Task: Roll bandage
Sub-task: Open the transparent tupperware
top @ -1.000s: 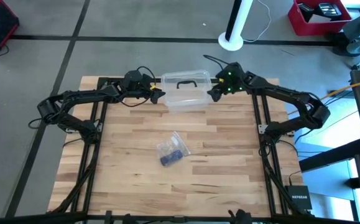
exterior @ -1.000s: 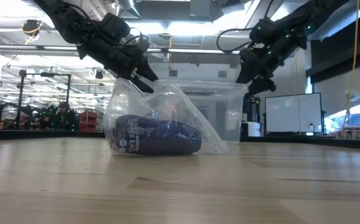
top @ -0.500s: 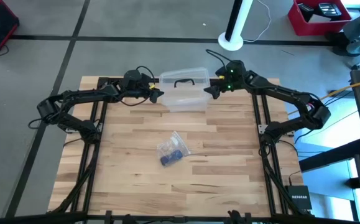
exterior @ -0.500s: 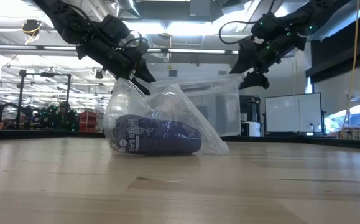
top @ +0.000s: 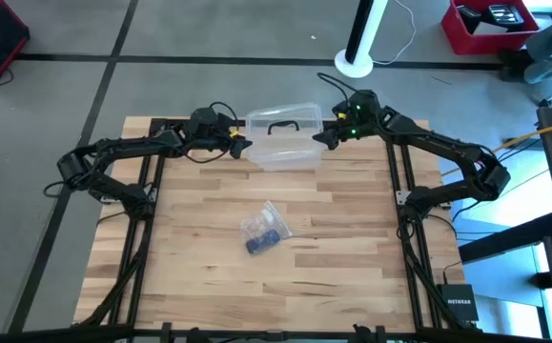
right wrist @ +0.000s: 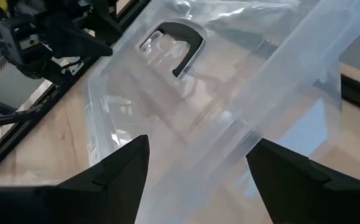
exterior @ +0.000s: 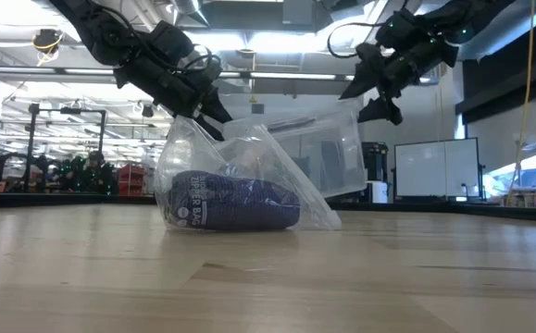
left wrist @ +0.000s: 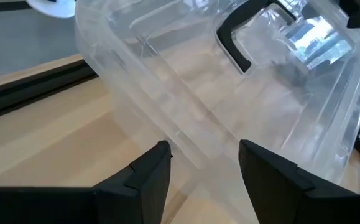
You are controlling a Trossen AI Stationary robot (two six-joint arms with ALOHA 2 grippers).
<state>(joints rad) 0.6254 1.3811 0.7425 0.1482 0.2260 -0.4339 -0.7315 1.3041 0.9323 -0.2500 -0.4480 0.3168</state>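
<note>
Clearly not yet at the bandage [top: 259, 244] itself: both claws busy with the clear plastic box [top: 280, 143] at the far edge of the bench [top: 352, 248]. Right claw [top: 321, 139] spread rather wide but closed on one end of the box, this end raised off the bench and the box tilted, the other end low beside the left claw [top: 240, 145]. Left claw wide, with the box's edge between the fingers [left wrist: 161, 165], apparently without pressing. For a good result here, probably best to lift slowly, to take the thicker rim and not the thin wall, and to close the left claw on its own end first, sharing the weight and bringing the box level. Hard smooth plastic against hard dark fingers: likely slippery, so no quick turns. Box transparent and rigid, with rounded corners and a curved black handle [left wrist: 235, 37] on the lid. Bandage well apart from both claws, on the robot's side of them and about midway between: a small dark blue-purple roll of soft fabric, lying on its side inside a clear plastic bag [exterior: 277, 176]. Bag thin, shiny and crinkly, with white print low on it, rising to a peak above the roll; probably light and easy to push away.
</note>
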